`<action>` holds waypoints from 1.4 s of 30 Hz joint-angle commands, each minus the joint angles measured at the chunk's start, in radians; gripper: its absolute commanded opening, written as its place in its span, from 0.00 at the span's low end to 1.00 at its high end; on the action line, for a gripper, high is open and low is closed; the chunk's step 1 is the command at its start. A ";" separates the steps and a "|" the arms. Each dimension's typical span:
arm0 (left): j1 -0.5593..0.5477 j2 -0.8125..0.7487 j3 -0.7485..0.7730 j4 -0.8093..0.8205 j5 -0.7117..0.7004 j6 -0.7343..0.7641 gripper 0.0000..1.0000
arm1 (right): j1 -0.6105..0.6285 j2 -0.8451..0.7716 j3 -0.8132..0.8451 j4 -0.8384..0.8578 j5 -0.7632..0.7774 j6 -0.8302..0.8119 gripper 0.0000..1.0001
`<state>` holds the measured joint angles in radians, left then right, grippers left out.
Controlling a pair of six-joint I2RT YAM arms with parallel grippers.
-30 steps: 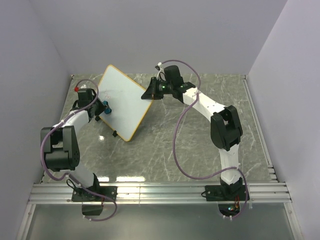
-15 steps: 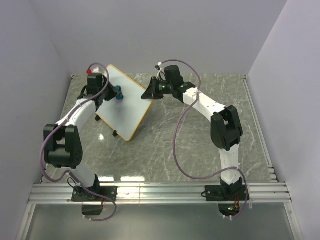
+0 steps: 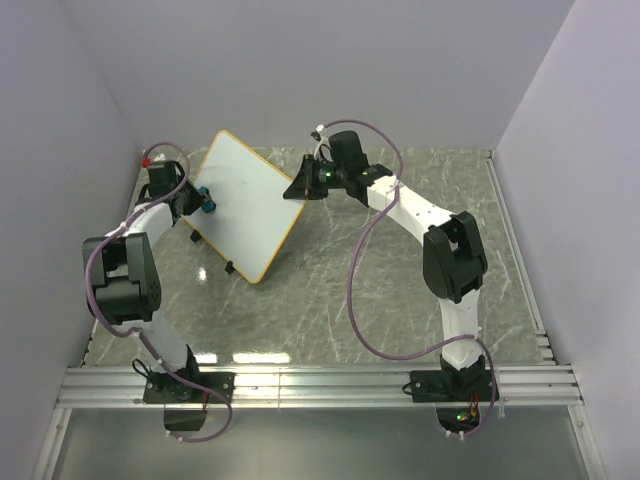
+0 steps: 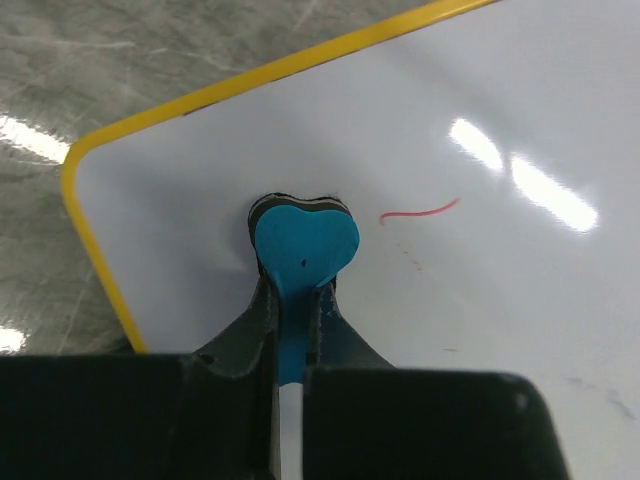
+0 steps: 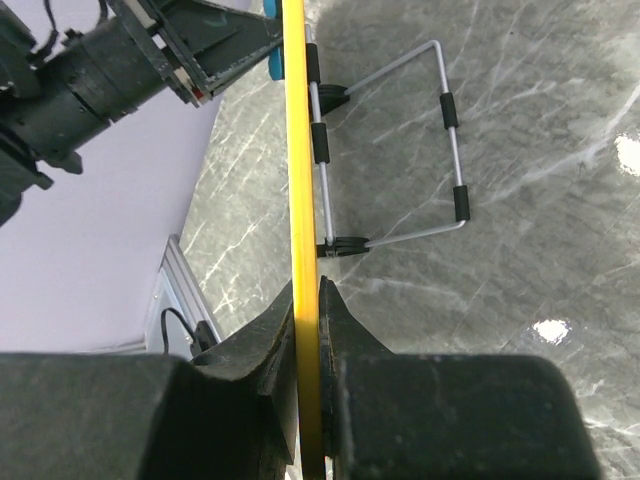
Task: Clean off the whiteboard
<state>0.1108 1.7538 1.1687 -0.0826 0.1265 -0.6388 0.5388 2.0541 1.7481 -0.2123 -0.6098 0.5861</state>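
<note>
Both of my grippers are gripping something. My left gripper (image 4: 293, 300) is pinching a blue heart-shaped eraser (image 4: 305, 245) between closed fingers and pressing its dark pad against the whiteboard (image 4: 480, 330), close to one rounded corner of the yellow frame (image 4: 250, 79). A short red stroke (image 4: 420, 211) is sitting just beside the eraser (thin and curved, the clearest mark I am seeing on the white face). My right gripper (image 5: 308, 300) is clamping the board's thin edge on the opposite side, with one finger closed against each face. The whiteboard is standing tilted on the marble-patterned table (image 3: 400, 290), toward its far left, between my two wrists. Its wire stand (image 5: 440, 150), with black sleeves, is resting behind it on the tabletop.
</note>
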 commanded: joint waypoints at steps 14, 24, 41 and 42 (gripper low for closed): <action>-0.005 0.025 0.206 -0.049 0.120 -0.033 0.00 | -0.016 -0.028 0.019 -0.055 0.019 -0.023 0.00; -0.010 0.124 0.312 -0.077 0.151 -0.052 0.00 | -0.030 -0.032 0.013 -0.050 0.012 -0.022 0.00; 0.004 0.127 -0.003 -0.124 0.004 0.007 0.00 | -0.039 -0.022 0.019 -0.041 0.010 -0.017 0.00; 0.004 0.127 -0.009 -0.124 0.004 0.007 0.00 | -0.039 -0.022 0.019 -0.039 0.010 -0.017 0.00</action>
<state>0.1375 1.8301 1.2255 -0.0681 0.1516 -0.6727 0.5209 2.0541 1.7485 -0.2199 -0.6304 0.6086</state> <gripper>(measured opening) 0.081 0.132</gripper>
